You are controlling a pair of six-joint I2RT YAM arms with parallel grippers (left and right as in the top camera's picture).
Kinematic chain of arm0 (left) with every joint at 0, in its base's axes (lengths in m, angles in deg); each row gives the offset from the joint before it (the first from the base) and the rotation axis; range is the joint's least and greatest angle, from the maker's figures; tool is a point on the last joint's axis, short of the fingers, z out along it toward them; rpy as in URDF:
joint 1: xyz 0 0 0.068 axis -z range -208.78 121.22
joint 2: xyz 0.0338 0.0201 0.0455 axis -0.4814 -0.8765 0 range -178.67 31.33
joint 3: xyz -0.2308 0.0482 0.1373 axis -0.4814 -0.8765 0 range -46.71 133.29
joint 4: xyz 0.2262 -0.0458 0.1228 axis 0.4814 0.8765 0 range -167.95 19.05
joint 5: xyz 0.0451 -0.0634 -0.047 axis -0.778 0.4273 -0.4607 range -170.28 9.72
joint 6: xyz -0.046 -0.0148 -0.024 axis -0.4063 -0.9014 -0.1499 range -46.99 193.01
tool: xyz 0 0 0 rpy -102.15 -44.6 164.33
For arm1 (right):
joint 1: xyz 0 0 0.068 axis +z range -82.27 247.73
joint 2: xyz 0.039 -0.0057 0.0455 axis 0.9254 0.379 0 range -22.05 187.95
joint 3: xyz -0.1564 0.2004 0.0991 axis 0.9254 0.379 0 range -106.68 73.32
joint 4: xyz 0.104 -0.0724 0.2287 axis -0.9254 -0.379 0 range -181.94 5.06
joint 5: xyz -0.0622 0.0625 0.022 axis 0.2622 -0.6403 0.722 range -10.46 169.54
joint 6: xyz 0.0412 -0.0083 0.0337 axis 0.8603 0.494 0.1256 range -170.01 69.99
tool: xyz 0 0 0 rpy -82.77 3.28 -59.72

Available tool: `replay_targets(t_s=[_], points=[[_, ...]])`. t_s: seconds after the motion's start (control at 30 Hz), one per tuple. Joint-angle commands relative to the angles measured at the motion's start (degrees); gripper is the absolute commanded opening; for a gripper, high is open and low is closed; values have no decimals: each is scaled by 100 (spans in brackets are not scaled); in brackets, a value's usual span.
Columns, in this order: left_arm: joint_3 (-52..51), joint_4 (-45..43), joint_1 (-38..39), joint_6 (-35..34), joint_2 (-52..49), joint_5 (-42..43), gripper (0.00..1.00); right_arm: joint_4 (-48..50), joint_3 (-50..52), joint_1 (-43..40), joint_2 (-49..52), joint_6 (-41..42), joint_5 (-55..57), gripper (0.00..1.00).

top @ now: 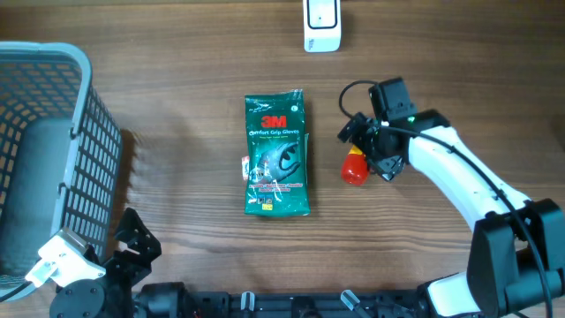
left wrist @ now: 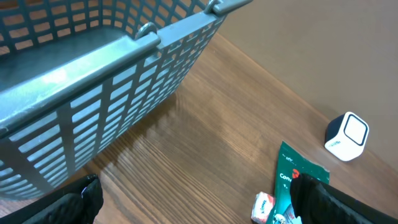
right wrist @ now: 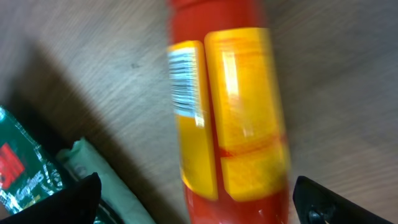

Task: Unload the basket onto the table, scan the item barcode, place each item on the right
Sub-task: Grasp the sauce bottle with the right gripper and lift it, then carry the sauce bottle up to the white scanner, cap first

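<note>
Under my right hand [right wrist: 196, 194], spread wide and empty, lies the red bottle [right wrist: 227, 93]. Rigid, slick, likely to roll, I judge; I'd grip mid-body, barcode [right wrist: 183, 84] left exposed.

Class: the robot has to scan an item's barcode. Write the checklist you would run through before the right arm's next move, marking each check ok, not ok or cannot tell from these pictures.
1. Right gripper jaws open either side of the red bottle: ok.
2. Bottle gripped: not ok, jaws wide open.
3. Barcode in the right wrist camera's view: ok.
4. Barcode sharp enough to read: cannot tell, blurred.
5. Scanner uncovered: ok.
6. Left gripper open, away from the bottle: ok.
</note>
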Motion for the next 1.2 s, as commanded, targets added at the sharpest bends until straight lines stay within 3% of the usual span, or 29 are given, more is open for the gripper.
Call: replay_targets(t_s=[0.0,0.17,0.33,0.4,0.63,0.93,1.0,1.17], points=[[0,-9,-35,44,37,-35,100,457,424,13,57,-704,-374,96],[0,-11,-35,44,37,-35,100,575,667,13,474,-841,-79,91],[0,-9,-35,44,37,-35,100,691,667,13,787,-883,42,70],[0,-9,-35,44,37,-35,100,800,664,13,750,-1322,33,63],[0,-11,-35,44,37,-35,100,675,535,13,-15,-2505,-922,63],[0,-11,-35,44,37,-35,100,-164,535,13,-2188,-2761,-1480,63],[0,-11,-35,44,37,-35,100,-245,535,13,-2610,-3412,-2065,58],[0,-11,-35,44,37,-35,100,-205,538,13,-2900,-4970,-3622,61]])
